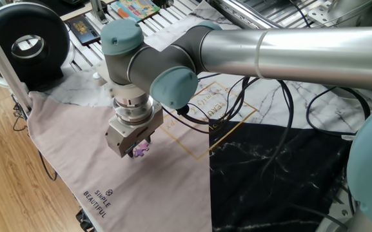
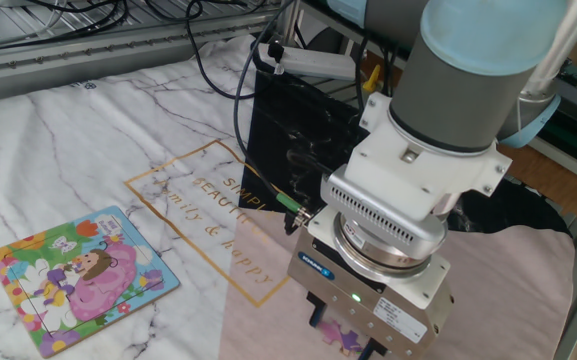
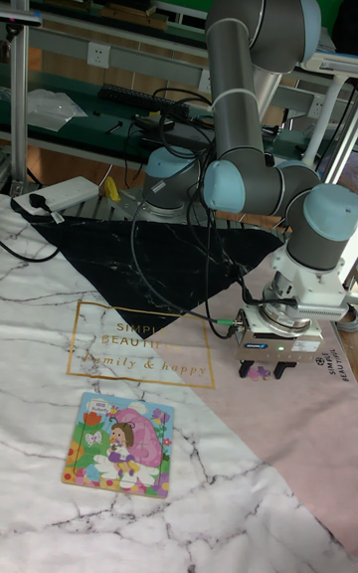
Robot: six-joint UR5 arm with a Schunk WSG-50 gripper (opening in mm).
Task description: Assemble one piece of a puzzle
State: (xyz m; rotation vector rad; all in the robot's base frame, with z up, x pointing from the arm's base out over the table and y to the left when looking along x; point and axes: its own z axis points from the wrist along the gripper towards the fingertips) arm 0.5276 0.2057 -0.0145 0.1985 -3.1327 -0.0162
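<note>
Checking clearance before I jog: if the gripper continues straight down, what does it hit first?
The gripper points down at the piece between its fingers; the pink cloth lies directly beneath. Any remaining gap is unclear.

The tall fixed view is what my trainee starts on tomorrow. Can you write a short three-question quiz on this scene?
1. True or false: the piece already sits in the puzzle.
2. The hand is over which cloth area? A) pink B) black C) white marble
3. Fill in: in the tall fixed view the puzzle lies to the ___ of the hand.

Key: 1 false, the piece is between the fingers, apart from the puzzle. 2 A. 3 left.
</note>
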